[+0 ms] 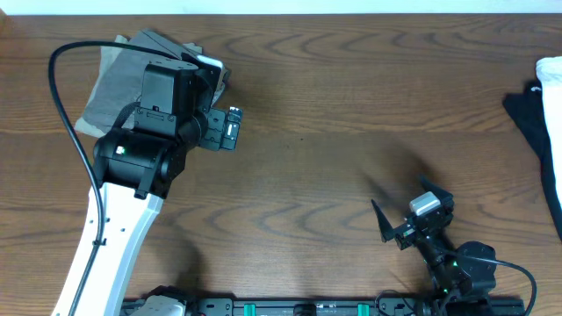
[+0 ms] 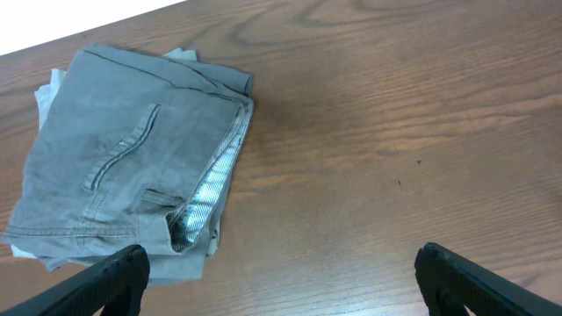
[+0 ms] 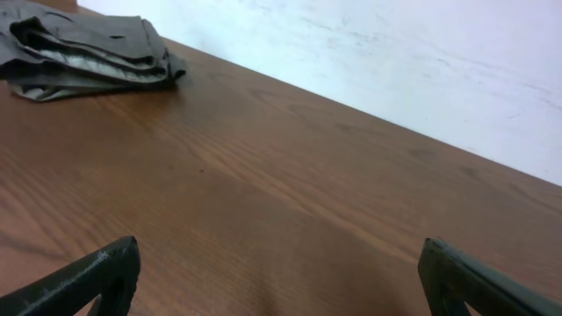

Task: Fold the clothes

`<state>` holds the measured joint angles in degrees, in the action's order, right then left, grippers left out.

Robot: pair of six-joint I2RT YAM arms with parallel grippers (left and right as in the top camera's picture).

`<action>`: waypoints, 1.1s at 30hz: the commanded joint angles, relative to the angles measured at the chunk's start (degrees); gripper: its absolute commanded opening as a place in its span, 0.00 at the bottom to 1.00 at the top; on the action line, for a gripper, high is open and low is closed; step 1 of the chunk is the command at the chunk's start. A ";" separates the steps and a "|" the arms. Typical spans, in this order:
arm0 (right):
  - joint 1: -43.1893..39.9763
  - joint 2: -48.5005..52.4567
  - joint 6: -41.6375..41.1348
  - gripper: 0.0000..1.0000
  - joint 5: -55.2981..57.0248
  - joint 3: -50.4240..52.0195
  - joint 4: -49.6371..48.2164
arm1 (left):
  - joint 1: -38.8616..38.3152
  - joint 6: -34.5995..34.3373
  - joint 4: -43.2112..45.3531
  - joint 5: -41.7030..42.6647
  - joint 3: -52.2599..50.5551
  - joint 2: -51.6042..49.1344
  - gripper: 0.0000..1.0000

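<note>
Folded grey shorts point(image 1: 105, 83) at the far left corner of the worktop point(image 1: 334, 105), lying flat in a compact stack, pocket seam facing up, pale striped lining point(image 2: 211, 189) showing along the open edge. Beneath, at the far side, a sliver of paler cloth point(image 2: 48, 88), too little of it visible to name. Left gripper point(image 1: 224, 127) just beside the stack's right edge, over bare wood, fingers spread wide and holding nothing. Seen from the left wrist: both fingertips point(image 2: 114, 276) low in frame, one in front of the stack's near corner, the other over plain wood; contact with the cloth impossible to tell. Right gripper point(image 1: 408, 211) near the front edge, right of centre, well apart from the shorts, fingers likewise wide apart and empty. From the right wrist: only wood grain between the fingertips point(image 3: 105, 272), shorts far off at upper left. At the far right edge, black cloth point(image 1: 531, 114) and white cloth point(image 1: 551, 75), both cut off by the frame.
</note>
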<state>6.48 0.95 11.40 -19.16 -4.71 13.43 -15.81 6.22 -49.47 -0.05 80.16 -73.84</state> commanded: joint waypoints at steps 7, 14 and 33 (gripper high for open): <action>-0.83 -0.42 -0.87 0.99 -0.57 0.42 -0.17 | -0.13 -0.31 0.04 -0.61 -0.07 -0.11 0.98; -0.83 -0.42 -0.87 0.99 -0.59 0.42 -0.17 | -0.13 -0.31 0.04 -0.61 -0.07 -0.11 0.98; -0.83 -0.42 -0.87 0.99 -0.57 0.42 -0.17 | 0.66 0.37 4.57 -0.66 -5.66 8.79 0.98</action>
<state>6.48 0.95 11.16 -19.38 -4.69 13.41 -15.73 6.24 -46.78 -0.08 76.69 -69.21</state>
